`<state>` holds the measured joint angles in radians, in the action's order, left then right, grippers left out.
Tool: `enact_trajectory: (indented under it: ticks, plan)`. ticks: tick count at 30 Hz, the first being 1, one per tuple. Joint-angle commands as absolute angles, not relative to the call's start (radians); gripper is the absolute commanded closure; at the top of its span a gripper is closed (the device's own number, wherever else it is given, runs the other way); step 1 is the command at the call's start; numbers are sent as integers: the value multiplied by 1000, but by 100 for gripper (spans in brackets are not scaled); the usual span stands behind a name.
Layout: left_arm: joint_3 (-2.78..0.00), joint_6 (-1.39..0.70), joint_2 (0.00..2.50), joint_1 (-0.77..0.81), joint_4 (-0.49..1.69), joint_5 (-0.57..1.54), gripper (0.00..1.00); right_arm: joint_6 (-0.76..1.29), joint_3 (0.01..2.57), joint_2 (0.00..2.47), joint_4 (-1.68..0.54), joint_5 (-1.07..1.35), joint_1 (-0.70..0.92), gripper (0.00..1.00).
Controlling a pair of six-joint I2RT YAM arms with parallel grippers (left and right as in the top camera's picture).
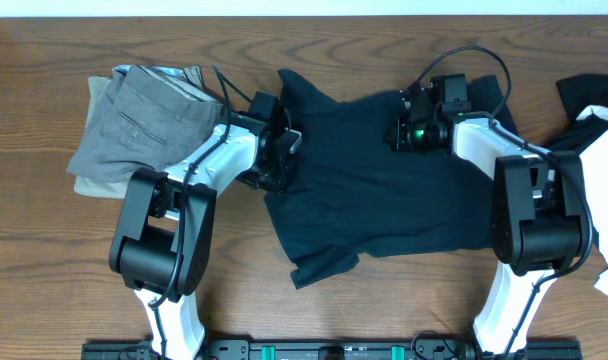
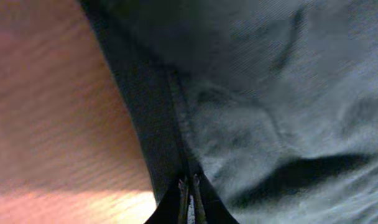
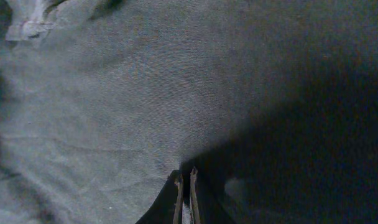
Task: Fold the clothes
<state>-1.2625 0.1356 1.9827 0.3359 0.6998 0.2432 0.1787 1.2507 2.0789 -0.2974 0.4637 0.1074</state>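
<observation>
Navy T-shirt (image 1: 384, 190) lies spread in the middle of the table (image 1: 44, 260), toward its far edge. The left gripper (image 2: 190, 198) pinches its left hem; the right gripper (image 3: 184, 186) is clenched on cloth farther right. Soft, light and limp, it is probably best held by its hems.

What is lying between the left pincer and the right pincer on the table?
Only the dark shirt, spread out from the left pincer across to the right pincer. The overhead view shows this stretch, with nothing else on it.
</observation>
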Motion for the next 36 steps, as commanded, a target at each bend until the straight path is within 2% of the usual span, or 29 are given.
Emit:
enact_trajectory:
  ticks: [1, 17, 23, 30, 34, 36]
  plan:
    - [-1201, 91, 2021, 326, 740, 94, 94, 186, 1248, 2097, -319, 366, 119, 95]
    - [-1202, -223, 2020, 312, 834, -15, 94, 186, 1248, 2097, -332, 362, 119, 93]
    - [-1255, -200, 1993, 311, 815, -12, 83, 186, 1248, 2096, -333, 363, 113, 91]
    - [-1323, -200, 1840, 311, 807, -12, 59, 148, 1249, 2019, -350, 426, 51, 85]
    - [-1322, -152, 1790, 311, 734, 17, 57, 160, 1249, 1925, -394, 427, 8, 85]
    - [-1320, -82, 1798, 311, 687, 84, 61, 173, 1249, 1885, -415, 424, -7, 88]
